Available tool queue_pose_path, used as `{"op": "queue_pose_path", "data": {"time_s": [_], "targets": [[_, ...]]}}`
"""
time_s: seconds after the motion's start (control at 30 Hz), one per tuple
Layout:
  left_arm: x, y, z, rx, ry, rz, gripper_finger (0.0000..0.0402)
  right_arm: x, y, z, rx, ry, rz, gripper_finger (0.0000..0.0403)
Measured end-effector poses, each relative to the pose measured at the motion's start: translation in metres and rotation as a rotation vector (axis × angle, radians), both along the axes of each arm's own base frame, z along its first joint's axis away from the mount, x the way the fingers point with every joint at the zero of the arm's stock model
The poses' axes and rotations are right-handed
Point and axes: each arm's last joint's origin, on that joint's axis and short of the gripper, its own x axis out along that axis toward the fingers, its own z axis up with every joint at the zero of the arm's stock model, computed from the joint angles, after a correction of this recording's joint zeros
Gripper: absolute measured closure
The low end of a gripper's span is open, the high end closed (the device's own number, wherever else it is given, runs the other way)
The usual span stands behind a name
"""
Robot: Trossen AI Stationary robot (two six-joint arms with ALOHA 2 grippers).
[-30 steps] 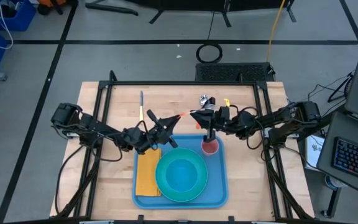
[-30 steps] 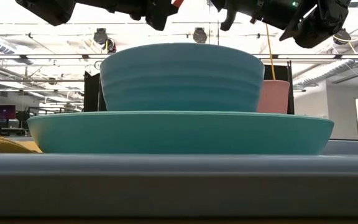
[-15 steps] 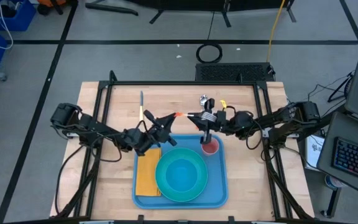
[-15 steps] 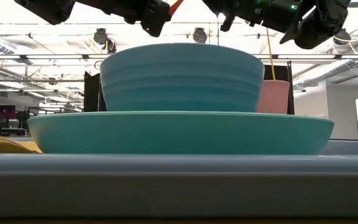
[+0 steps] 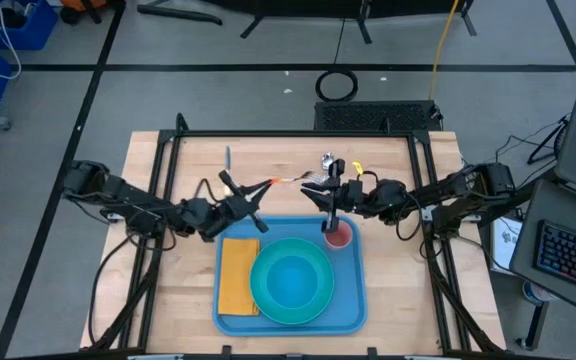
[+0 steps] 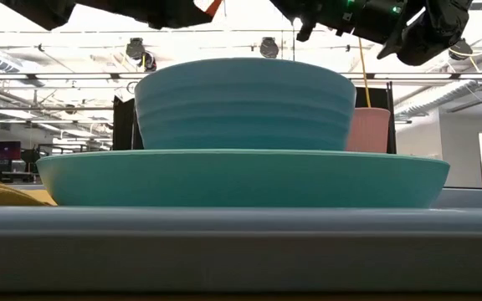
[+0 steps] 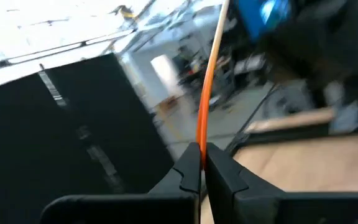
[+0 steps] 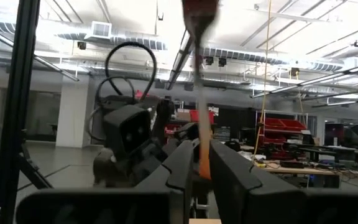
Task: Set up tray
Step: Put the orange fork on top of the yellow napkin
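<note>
Left arm: has drawn back toward the table's left side; its base joint now sits further left than a second ago.
Left gripper (image 5: 251, 190): shifted slightly left, still over bare table just beyond the tray's far rim; fingers (image 7: 188, 171) pressed onto a thin orange utensil (image 5: 280, 181).
Orange utensil: a second ago a short tip beside the left gripper; now it spans the gap between both grippers.
Right gripper (image 5: 320, 184): barely moved; its fingers (image 8: 182, 160) clamp the utensil's other end.
</note>
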Motion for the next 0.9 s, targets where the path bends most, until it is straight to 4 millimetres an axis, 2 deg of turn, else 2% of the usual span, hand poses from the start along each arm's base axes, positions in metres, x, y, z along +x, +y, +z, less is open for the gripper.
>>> {"op": "queue_pose_path", "data": {"time_s": [0.33, 0.53, 0.9], "targets": [[-0.032, 0.011, 0.01, -0.166, -0.124, -0.05, 0.0396, 0.0, 0.0, 0.0, -0.051, 0.006, -0.028, 0.0365], [-0.056, 0.009, -0.005, -0.37, -0.132, -0.14, 0.0396, 0.0, 0.0, 0.0, -0.089, 0.009, -0.048, 0.0365], [-0.103, -0.002, -0.036, -0.712, -0.349, -0.336, 0.0396, 0.0, 0.0, 0.0, -0.144, 0.029, -0.074, 0.0365]]}}
